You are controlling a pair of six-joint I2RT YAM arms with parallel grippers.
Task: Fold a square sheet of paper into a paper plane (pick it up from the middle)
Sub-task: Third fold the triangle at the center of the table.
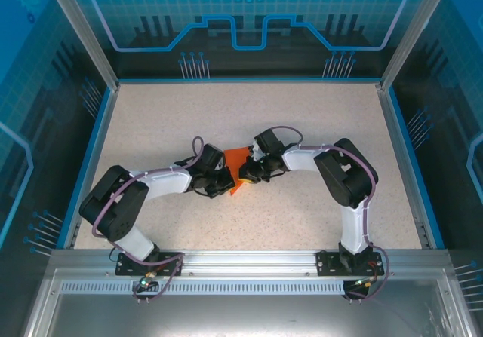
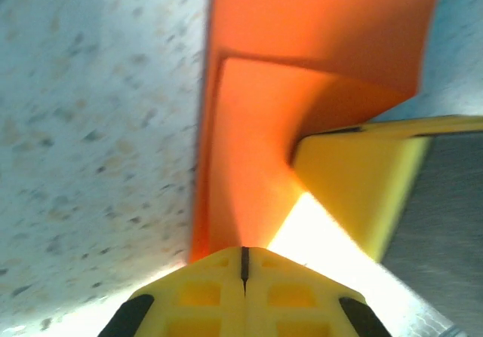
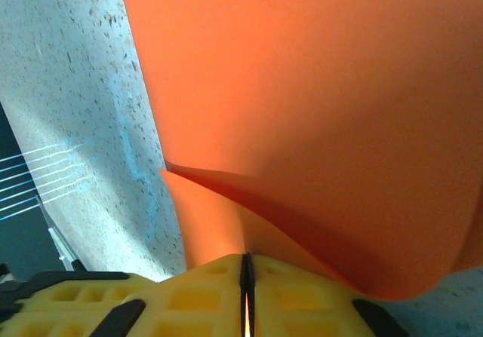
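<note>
Left gripper [image 1: 225, 183], seen from above, sits just left of the table's middle with its jaws shut, and the right gripper [image 1: 247, 171] sits just right of the middle, jaws slightly open. Between them, at the middle of the table [image 1: 317, 111], is the orange paper [image 1: 235, 160], showing as a small creased wedge with both grippers touching it. Both arms reach inward from the table's near edge, elbows bent outward and wrists turned toward each other, so the two grippers nearly meet.

Left wrist view: the left gripper [image 2: 243, 258] has its yellow fingertips pressed together, and the lower end of the paper [image 2: 256, 126] runs down into the seam between them, so it appears pinched. The paper lies on the table [image 2: 90, 126] with one flap folded over another along a sharp edge. A yellow finger [image 2: 362, 179] of the right gripper pushes in from the side, touching the fold.

Right wrist view: the right gripper [image 3: 245, 265] is nearly closed, with a curled fold of the paper [image 3: 317, 103] coming down to the narrow gap between its fingertips. A broad orange panel lies on the table [image 3: 90, 88].

Judging from these views, the task is in its early-to-middle stage. The paper is on the table and carries at least one fold, but it is not a narrow pointed dart, so several creases look left to make.
</note>
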